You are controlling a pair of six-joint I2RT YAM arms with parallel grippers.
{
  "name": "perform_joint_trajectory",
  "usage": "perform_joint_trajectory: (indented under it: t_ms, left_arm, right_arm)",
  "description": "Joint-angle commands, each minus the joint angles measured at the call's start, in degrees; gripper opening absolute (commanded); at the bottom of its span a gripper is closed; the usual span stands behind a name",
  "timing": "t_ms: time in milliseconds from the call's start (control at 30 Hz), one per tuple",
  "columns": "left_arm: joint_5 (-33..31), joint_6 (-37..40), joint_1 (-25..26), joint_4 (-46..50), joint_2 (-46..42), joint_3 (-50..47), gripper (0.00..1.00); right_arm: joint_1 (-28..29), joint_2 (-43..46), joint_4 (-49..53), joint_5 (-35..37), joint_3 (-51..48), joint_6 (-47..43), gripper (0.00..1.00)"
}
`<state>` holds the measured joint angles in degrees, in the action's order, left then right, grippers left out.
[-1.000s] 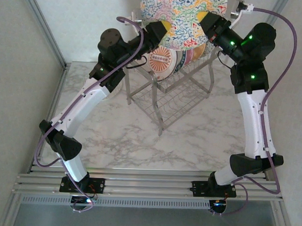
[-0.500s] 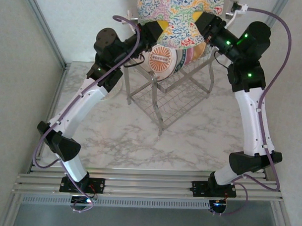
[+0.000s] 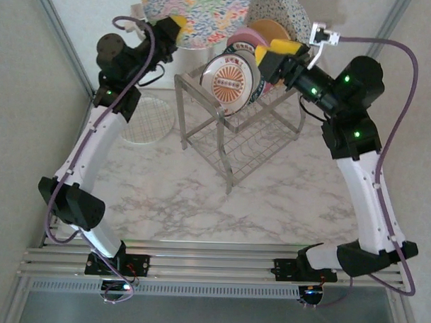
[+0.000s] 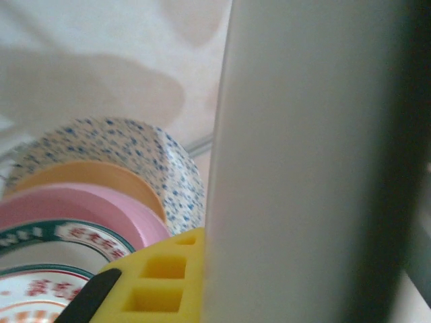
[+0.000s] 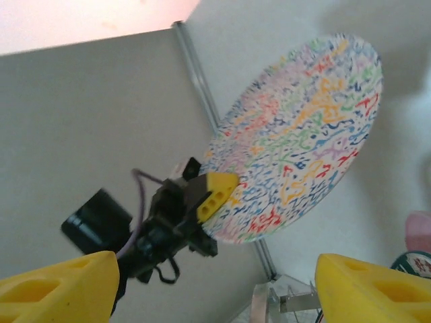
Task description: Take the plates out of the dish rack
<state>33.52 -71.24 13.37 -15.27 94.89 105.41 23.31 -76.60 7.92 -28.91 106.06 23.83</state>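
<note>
- Plate status? The left gripper (image 3: pixel 178 24) has its fingers pinching the rim of the big colourful squiggle-patterned plate (image 3: pixel 199 12), holding it high, up left of the dish rack (image 3: pixel 234 144).
- Looks like it's heading for set-down on the desk (image 3: pixel 285 199), probably by the flat plate (image 3: pixel 153 120) lying there. The right gripper (image 3: pixel 273 53) is hanging by the racked pink plate (image 3: pixel 242 39), fingers spread. I'm guessing that one's next.

Plates (image 3: pixel 232 80) in rack (image 3: pixel 234 144), lone plate (image 3: pixel 147 120) on table (image 3: pixel 270 206) left — held plate (image 3: pixel 196 15) above.
</note>
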Motion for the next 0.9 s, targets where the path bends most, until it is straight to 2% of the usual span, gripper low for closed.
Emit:
perform_joint_trajectory:
  t_ms: [0,133,333,500,667,867]
  left_arm:
    - [1.04,-4.66,-4.24,-9.75,-5.57,-4.91,0.0]
    - [-0.87,-5.46,-9.83,-10.96,-9.43,-14.31,0.0]
    - [-3.8,-4.21,-15.07,-11.08,-14.53,-29.81,0.0]
    - [-6.63,-3.42,-18.54,-12.52,-18.1,-43.32,0.0]
    - [-6.66,-2.39,-20.55,-15.81,-18.05,-52.55,0.0]
    - [-6.95,-1.4,-21.19,-19.59,-13.94,-58.37,0.0]
  right_arm:
    - [3.64,3.53,-0.9,2.44,-2.56,-14.54,0.78]
    - [10.27,6.33,5.47,7.05,-4.93,-27.05,0.8]
    - [17.78,7.97,12.64,14.25,-7.15,-37.73,0.81]
    - [19.21,7.88,13.43,15.17,-7.63,-39.2,0.82]
    - [22.08,7.21,14.2,14.37,-7.53,-39.98,0.82]
    - [26.37,6.23,14.63,22.62,-7.29,-44.48,0.82]
